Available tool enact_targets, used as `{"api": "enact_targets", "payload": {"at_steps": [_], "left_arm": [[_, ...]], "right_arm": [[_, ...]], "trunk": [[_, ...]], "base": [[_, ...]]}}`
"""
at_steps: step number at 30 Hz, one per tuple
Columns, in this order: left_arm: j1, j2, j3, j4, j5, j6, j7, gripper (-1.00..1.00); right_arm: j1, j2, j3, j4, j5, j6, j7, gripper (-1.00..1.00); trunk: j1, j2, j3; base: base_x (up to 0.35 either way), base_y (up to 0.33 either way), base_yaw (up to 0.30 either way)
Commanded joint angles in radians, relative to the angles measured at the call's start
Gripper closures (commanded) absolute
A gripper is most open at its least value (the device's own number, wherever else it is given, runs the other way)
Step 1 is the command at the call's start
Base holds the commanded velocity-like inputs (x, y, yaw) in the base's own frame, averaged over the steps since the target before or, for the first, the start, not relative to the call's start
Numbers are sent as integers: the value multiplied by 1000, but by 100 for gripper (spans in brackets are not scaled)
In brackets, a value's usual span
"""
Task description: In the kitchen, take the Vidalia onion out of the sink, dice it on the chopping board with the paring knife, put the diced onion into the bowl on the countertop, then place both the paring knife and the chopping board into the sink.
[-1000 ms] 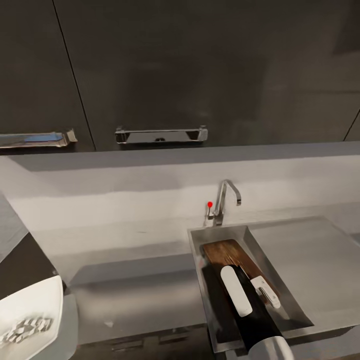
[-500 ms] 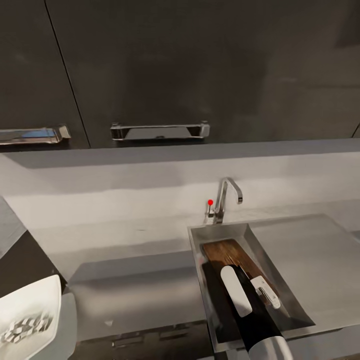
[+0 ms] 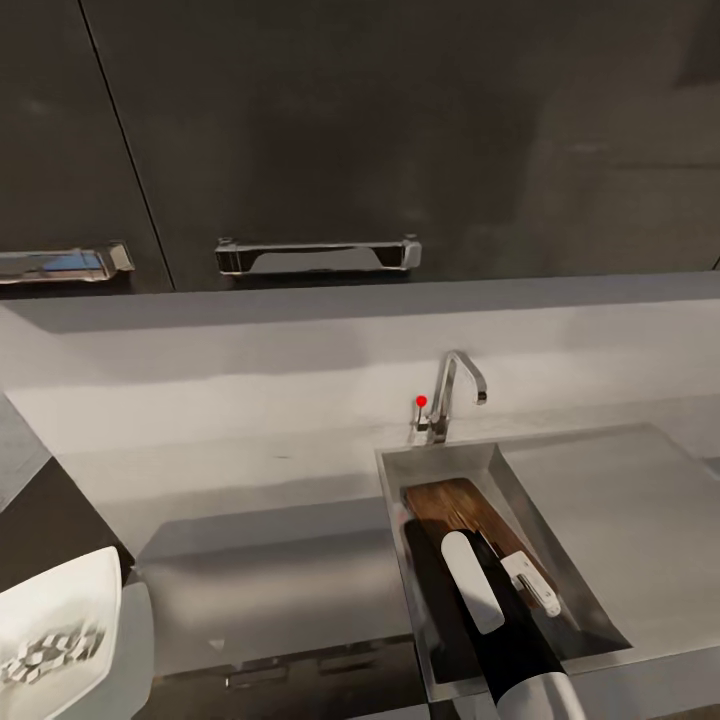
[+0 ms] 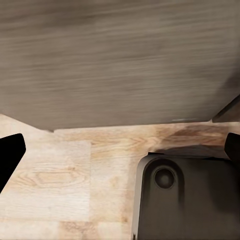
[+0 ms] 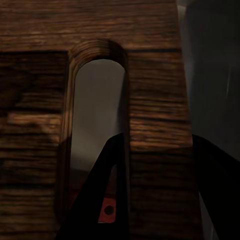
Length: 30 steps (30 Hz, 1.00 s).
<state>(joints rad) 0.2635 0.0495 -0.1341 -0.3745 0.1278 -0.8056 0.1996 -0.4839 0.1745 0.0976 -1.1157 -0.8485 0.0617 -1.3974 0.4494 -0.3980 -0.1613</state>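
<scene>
Two dark fingers (image 5: 107, 200) of the right end effector (image 5: 160, 190) straddle the strip of wood beside the chopping board's (image 5: 150, 75) handle slot, one finger inside the slot and one at the outer edge, so the jaws are closed on the board. A small patch of red-orange shows through the slot under the board; what it belongs to cannot be told. From the head camera, the right arm (image 3: 480, 600) reaches down into the sink (image 3: 395, 520), where the chopping board (image 3: 450, 500) lies inside the basin. A curved chrome faucet (image 3: 452, 385) with a tiny red knob (image 3: 421, 401) stands behind the sink. Grey bench (image 3: 270, 580) stretches away to the robot's left, and at its far left sits the white bowl (image 3: 60, 600) with pale diced onion (image 3: 45, 645) in it. The left end effector's dark fingertips (image 4: 10, 155) sit wide apart, empty, over a light wooden floor (image 4: 65, 185). No writing or labels can be read anywhere.
</scene>
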Motion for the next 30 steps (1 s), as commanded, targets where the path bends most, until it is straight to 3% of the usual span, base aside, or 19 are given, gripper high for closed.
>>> {"api": "enact_targets", "payload": {"at_steps": [1, 9, 10, 25, 27, 30], "left_arm": [[0, 1, -9, -1, 10, -1, 3, -100], [0, 1, -9, 2, 10, -1, 3, -100], [0, 1, -9, 2, 10, -1, 3, -100], [0, 1, -9, 5, 10, -1, 3, -100], [0, 1, -9, 6, 10, -1, 3, -100], [0, 1, -9, 6, 10, -2, 3, -100]], "right_arm": [[-1, 0, 0, -1, -3, 6, -4, 100], [-1, 0, 1, -1, -3, 8, -6, 100], [-1, 0, 2, -1, -3, 8, -6, -100], [-1, 0, 14, -36, 1, 6, -4, -100], [-1, 0, 51, -105, 2, 12, -4, -100], [-1, 0, 163, -241, 6, 45, -4, -100]], "trunk": [[1, -2, -2], [1, -2, -2], [1, -2, -2], [1, -2, -2], [1, -2, -2], [1, -2, -2]], "base": [[0, 0, 0], [0, 0, 0], [0, 0, 0], [0, 0, 0], [-25, 0, 0], [-180, 0, 0]]}}
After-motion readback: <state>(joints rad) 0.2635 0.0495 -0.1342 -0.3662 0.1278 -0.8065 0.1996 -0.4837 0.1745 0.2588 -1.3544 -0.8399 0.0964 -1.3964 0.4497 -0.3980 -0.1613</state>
